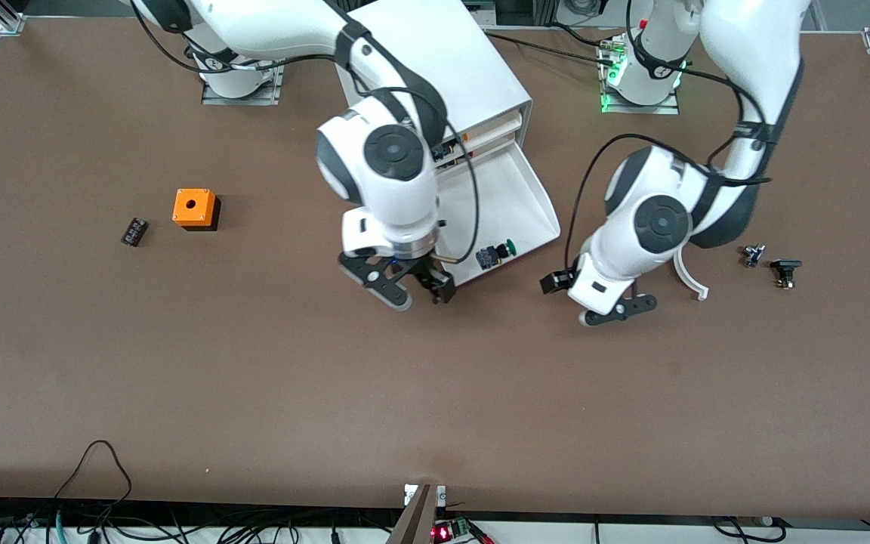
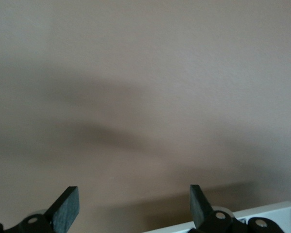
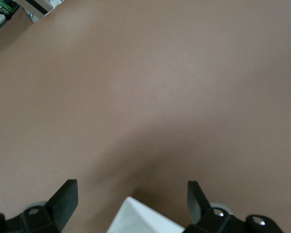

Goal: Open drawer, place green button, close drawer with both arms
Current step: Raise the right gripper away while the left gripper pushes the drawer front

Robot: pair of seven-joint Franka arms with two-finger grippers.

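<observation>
The white cabinet (image 1: 442, 60) stands between the arms' bases with its lowest drawer (image 1: 529, 200) pulled out toward the front camera. The button (image 1: 497, 254), with a green cap on a dark body, lies inside the drawer by its front wall. My right gripper (image 1: 412, 289) is open and empty over the drawer's front corner toward the right arm's end. In the right wrist view that white corner (image 3: 145, 221) shows between the open fingers of the right gripper (image 3: 131, 194). My left gripper (image 1: 593, 298) is open and empty, well above bare table beside the drawer; the left wrist view (image 2: 134, 206) shows table and a bit of the drawer's white edge between its fingers.
An orange cube (image 1: 195, 208) and a small black part (image 1: 134, 231) lie toward the right arm's end. A white curved strip (image 1: 688, 278) and two small dark parts (image 1: 752, 255) (image 1: 785, 270) lie toward the left arm's end. A white edge (image 2: 266, 213) shows beside the left gripper's fingers.
</observation>
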